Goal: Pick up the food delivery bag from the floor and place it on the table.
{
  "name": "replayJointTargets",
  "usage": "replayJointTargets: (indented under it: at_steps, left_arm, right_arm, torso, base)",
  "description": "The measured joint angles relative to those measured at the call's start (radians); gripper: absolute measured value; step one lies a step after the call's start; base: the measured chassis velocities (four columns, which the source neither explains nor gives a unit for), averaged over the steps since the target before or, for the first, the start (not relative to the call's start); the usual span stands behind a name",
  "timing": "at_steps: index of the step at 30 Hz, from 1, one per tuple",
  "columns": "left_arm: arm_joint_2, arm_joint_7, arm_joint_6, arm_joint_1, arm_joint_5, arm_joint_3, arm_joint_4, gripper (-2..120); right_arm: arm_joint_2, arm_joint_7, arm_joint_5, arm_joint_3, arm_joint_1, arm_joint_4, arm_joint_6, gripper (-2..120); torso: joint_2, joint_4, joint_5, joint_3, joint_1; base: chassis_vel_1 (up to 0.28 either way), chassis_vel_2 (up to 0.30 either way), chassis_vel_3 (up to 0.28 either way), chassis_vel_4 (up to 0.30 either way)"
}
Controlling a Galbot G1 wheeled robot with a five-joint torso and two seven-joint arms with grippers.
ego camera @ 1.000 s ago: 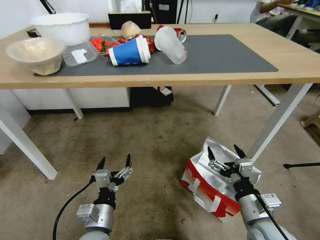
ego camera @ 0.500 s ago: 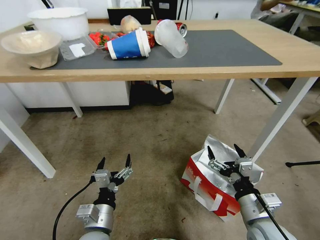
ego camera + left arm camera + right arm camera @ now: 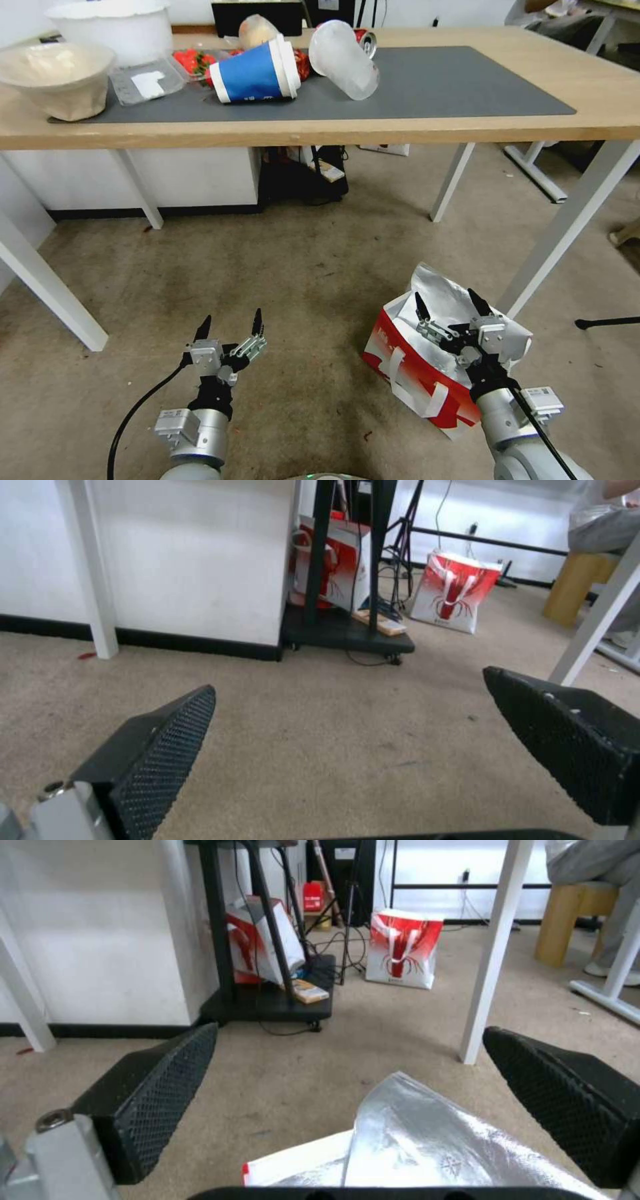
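Right gripper [image 3: 448, 303] over foil-lined bag [image 3: 413, 363]

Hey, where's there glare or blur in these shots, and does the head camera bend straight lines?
Head view: the table edge bows slightly, a wide-lens effect; the food delivery bag's foil shines under the open right tool; the open left tool hangs over dull carpet. Right wrist view: foil catches bright highlights, and the near fingers look soft. Left wrist view: the white wall panel is washed out.
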Motion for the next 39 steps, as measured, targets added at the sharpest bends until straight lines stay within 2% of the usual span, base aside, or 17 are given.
replayJointTargets:
  at_steps: [7,10,13,14,18,23,25,27,30,31,34,39]
  left_arm:
    - [-0.002,0.004,-0.027,-0.001,0.0,0.0,0.011,100]
    - [-0.001,0.009,-0.038,-0.002,-0.001,0.0,0.012,100]
    - [0.009,0.009,-0.04,-0.011,0.007,0.004,0.017,100]
    - [0.009,0.009,-0.04,-0.011,0.007,0.004,0.017,100]
    - [0.034,0.003,-0.028,-0.028,0.009,0.017,0.027,100]
    - [0.046,0.001,-0.026,-0.032,0.005,0.021,0.034,100]
    - [0.047,-0.007,-0.027,-0.03,0.002,0.019,0.033,100]
    - [0.046,-0.013,-0.026,-0.03,0.004,0.018,0.032,100]
    - [0.042,-0.028,0.0,-0.027,0.014,0.014,0.019,100]
    - [0.042,-0.028,0.0,-0.027,0.014,0.014,0.019,100]
    - [0.037,-0.027,0.003,-0.026,0.019,0.01,0.016,100]
    - [0.031,-0.026,0.003,-0.027,0.021,0.003,0.016,100]
  right_arm:
    - [-0.014,-0.005,0.001,0.0,0.007,-0.018,0.008,100]
    - [-0.052,-0.03,0.027,0.011,0.036,-0.04,0.019,100]
    - [-0.159,-0.094,0.101,0.042,0.112,-0.099,0.051,100]
    - [-0.159,-0.094,0.101,0.042,0.112,-0.099,0.051,100]
    - [-0.307,-0.174,0.195,0.077,0.184,-0.186,0.069,100]
    - [-0.378,-0.223,0.231,0.088,0.232,-0.253,0.082,100]
    - [-0.44,-0.26,0.27,0.078,0.289,-0.317,0.092,100]
    - [-0.461,-0.269,0.279,0.071,0.31,-0.342,0.094,100]
    - [-0.556,-0.314,0.304,0.027,0.412,-0.475,0.095,100]
    - [-0.556,-0.314,0.304,0.027,0.412,-0.475,0.095,100]
    - [-0.632,-0.374,0.307,-0.019,0.505,-0.595,0.078,100]
    - [-0.669,-0.431,0.319,-0.074,0.577,-0.686,0.072,100]
  torso:
    - [0.002,-0.0002,-0.0001,0.0,0.0]
    - [0.003,-0.0002,0.0001,0.0,0.0]
    - [0.005,0.0001,0.0003,0.0,0.0]
    - [0.005,0.0001,0.0003,0.0,0.0]
    - [0.006,0.0002,0.0002,0.0,0.001]
    - [0.007,-0.0003,0.0002,0.0,0.001]
    - [0.008,0.0001,0.0001,0.0,0.001]
    - [0.008,0.0,0.0001,0.0,0.001]
    - [0.009,0.0,0.0002,0.0,0.001]
    - [0.009,0.0,0.0002,0.0,0.001]
    - [0.009,0.0,-0.0001,0.0,0.001]
    - [0.01,-0.0001,0.0001,0.0,0.001]
  base:
    - [0.0,0.0,0.0,0.0]
    - [0.0,0.0,0.0,0.0]
    - [0.0,0.0,0.0,0.0]
    - [0.0,0.0,0.0,0.0]
    - [0.0,0.0,0.0,0.0]
    - [0.0,0.0,0.0,0.0]
    - [0.0,0.0,0.0,0.0]
    - [0.0,0.0,0.0,0.0]
    - [0.0,0.0,0.0,0.0]
    - [0.0,0.0,0.0,0.0]
    - [0.0,0.0,0.0,0.0]
    - [0.0,0.0,0.0,0.0]
